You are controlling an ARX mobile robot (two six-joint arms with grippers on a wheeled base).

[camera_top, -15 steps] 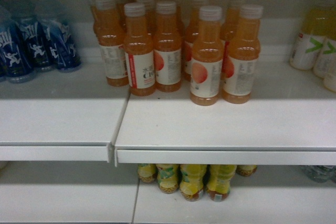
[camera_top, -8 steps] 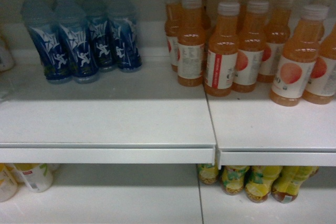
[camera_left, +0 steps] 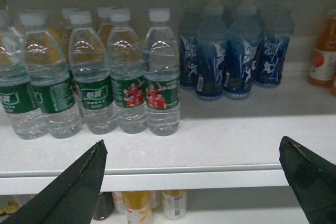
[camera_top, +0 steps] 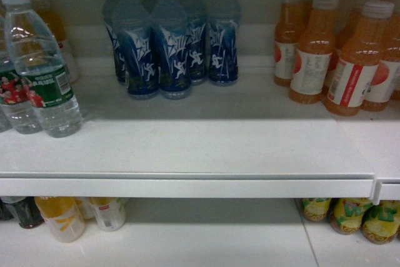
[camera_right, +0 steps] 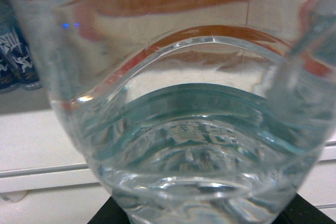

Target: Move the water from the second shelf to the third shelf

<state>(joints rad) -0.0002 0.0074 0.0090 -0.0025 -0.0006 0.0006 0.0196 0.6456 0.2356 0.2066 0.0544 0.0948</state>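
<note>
In the head view the scene has slid to the right over the last second. The orange drink bottles (camera_top: 337, 54) that sat in the middle now stand at the far right. The blue-labelled bottles (camera_top: 169, 48) hold the centre back of the shelf (camera_top: 187, 148). The green-banded water bottles (camera_top: 40, 67) have only now come in at the far left edge. We read this as the camera turning left toward the water stock. No arm shows here. A lower shelf (camera_top: 206, 242) with yellow bottles lies beneath.

In the left wrist view the same water stands in a row at the left of the shelf, just beside the blue group. The left end effector (camera_left: 191, 141) is released, its two dark fingers spread wide, near the shelf lip and touching nothing.

In the right wrist view a held water bottle (camera_right: 184, 129) fills the frame, clear and ribbed, with the shelf edge behind it. The right end effector (camera_right: 205, 216) shows only as dark corners beneath it, so we judge it is grasping this bottle. If so, one bottle is already off the shelf and its placing on the third shelf is not yet done.
</note>
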